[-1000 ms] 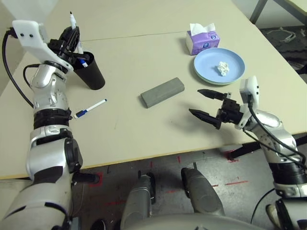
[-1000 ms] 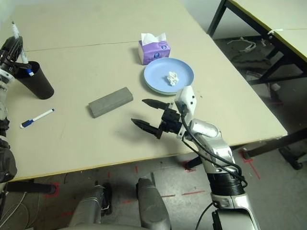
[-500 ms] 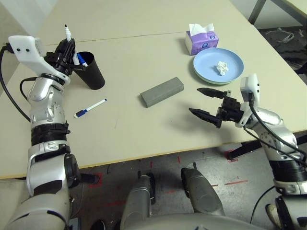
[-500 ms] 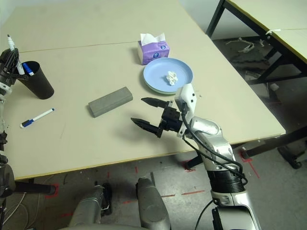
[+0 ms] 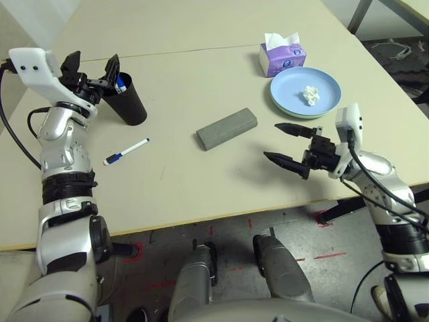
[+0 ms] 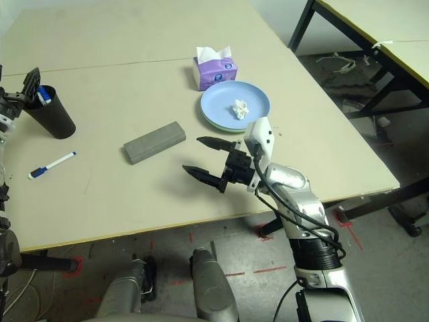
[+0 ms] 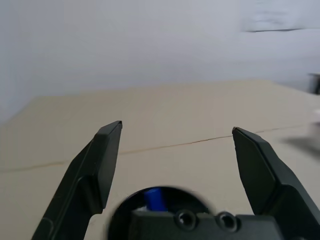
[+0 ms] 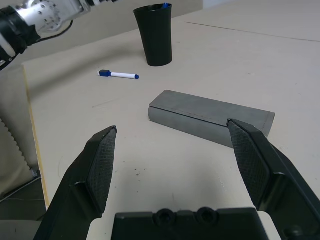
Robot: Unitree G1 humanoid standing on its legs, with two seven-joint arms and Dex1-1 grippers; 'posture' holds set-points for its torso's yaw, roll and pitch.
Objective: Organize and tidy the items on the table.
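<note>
- Spreading across the whole scene, the beige surface (image 5: 201,188) carries every item, with a thin seam (image 5: 201,48) running across its far part.
- The right gripper (image 5: 287,144) hovers over the near right part of the surface, jaws wide and holding nothing, pointing toward the case.
- The left gripper (image 5: 90,67) sits at the far left, just above the rim of the cup, jaws wide and holding nothing.
- The grey case (image 5: 227,129) lies shut and flat near the middle of the surface, set at a slant, well apart from both grippers.
- The blue plate (image 5: 305,92) rests on the right, stacked on a green plate whose edge peeks out beneath it.
- The black cup (image 5: 129,100) stands upright at the far left; a blue-capped marker (image 6: 43,94) sticks up inside it.
- The purple tissue box (image 5: 282,56) stands just beyond the plates, a white tissue rising from its top.
- A second marker (image 5: 127,151) lies flat on the surface just in front of the cup, blue cap toward the near left.
- A crumpled tissue (image 5: 311,94) lies on the blue plate, near its centre.
</note>
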